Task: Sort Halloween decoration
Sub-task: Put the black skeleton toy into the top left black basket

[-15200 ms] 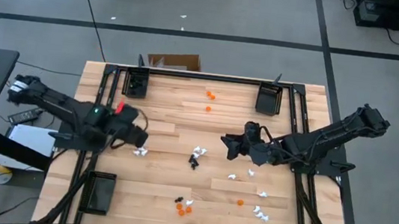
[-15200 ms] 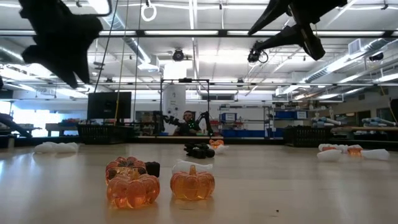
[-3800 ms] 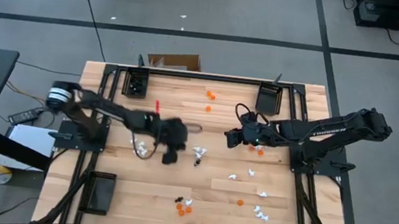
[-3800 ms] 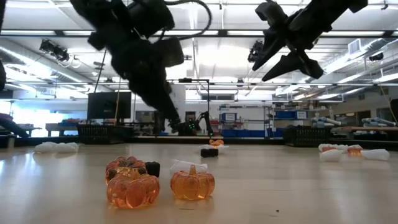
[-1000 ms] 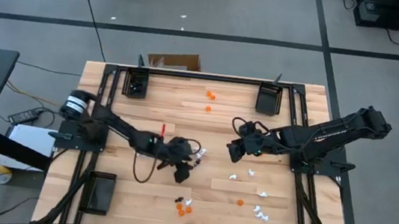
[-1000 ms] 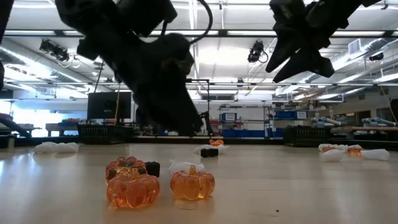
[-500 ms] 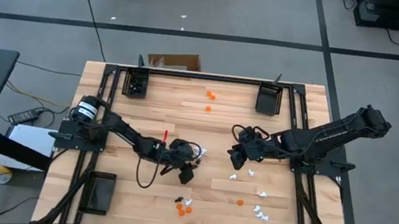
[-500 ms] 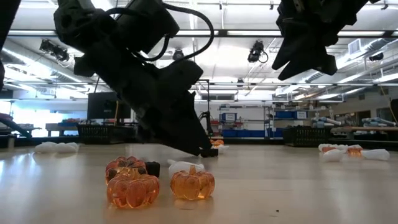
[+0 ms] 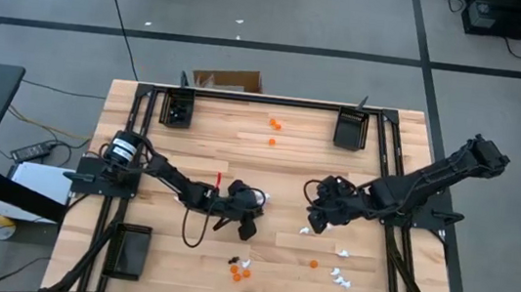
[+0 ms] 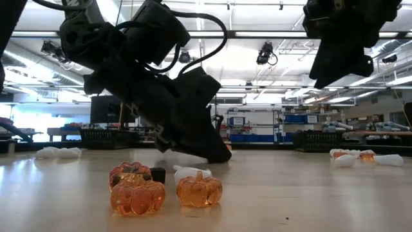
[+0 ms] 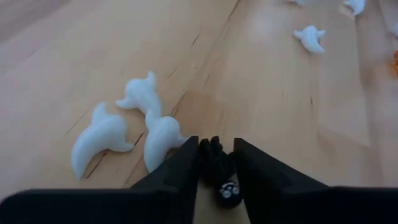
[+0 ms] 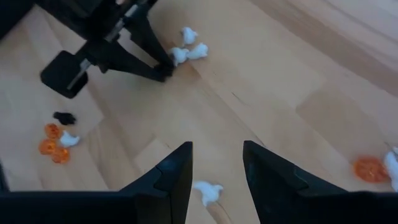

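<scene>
The decoration is scattered over the wooden table: white ghosts point(image 9: 339, 274), orange pumpkins point(image 9: 240, 272) and black pieces point(image 12: 63, 117). My left gripper point(image 9: 255, 204) is down at mid-table beside three white ghosts point(image 11: 140, 93) and is shut on a small black trinket point(image 11: 219, 168). My right gripper point(image 9: 313, 225) hovers open to its right, above a lone white ghost point(image 12: 208, 191) lying flat on the wood. In the low view, pumpkins point(image 10: 199, 190) sit upright in front, and the left gripper's point(image 10: 219, 154) tips reach the tabletop. My left gripper pinches the black trinket between its two fingers point(image 11: 186, 165), gripping its upper body point(image 11: 214, 155). The fingers slant down at it from the table's left. Its lower end with a pale face point(image 11: 228, 191) shows below the fingers; whether it rests on the wood I cannot tell.
Black rectangular trays sit at the far left point(image 9: 178, 109), far right point(image 9: 348, 129) and near left point(image 9: 129, 249) corners. Three pumpkins point(image 9: 273, 124) lie near the far edge, one point(image 9: 314, 264) near the right-hand ghosts. A black frame rims the table.
My left gripper has moved a little toward the table's right and come down until its tips reach the tabletop beside the white ghosts. My right gripper has travelled toward the near edge and now hangs over the lone white ghost.
</scene>
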You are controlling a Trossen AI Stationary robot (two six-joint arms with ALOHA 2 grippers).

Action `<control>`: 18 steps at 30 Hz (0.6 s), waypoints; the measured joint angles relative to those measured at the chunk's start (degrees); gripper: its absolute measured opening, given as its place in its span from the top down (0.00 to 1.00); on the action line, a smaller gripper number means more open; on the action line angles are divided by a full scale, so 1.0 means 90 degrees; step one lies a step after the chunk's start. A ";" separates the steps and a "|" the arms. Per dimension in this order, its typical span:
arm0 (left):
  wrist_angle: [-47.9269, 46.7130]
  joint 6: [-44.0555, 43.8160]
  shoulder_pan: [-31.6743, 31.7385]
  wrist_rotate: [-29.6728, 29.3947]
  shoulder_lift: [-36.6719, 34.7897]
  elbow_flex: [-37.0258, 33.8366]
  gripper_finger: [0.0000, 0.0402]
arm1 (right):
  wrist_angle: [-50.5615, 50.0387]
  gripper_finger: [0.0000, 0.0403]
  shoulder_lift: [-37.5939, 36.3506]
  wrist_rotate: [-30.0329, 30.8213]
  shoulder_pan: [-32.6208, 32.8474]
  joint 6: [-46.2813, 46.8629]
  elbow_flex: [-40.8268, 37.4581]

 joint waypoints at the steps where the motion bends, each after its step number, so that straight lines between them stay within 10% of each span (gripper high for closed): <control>1: -0.0046 0.0042 0.0009 0.0043 -0.0033 0.0000 0.78 | -0.0060 0.63 0.0000 0.0060 0.0033 0.0071 0.0000; 11: -0.0956 0.0026 0.0420 0.0586 -0.1464 -0.0070 0.84 | -0.0127 0.63 0.0000 0.0635 0.0003 0.0039 0.0000; 18: -0.3561 0.0429 0.1079 0.0592 -0.3422 -0.0070 0.81 | -0.0093 0.63 0.0000 0.0679 -0.0592 0.0212 0.0000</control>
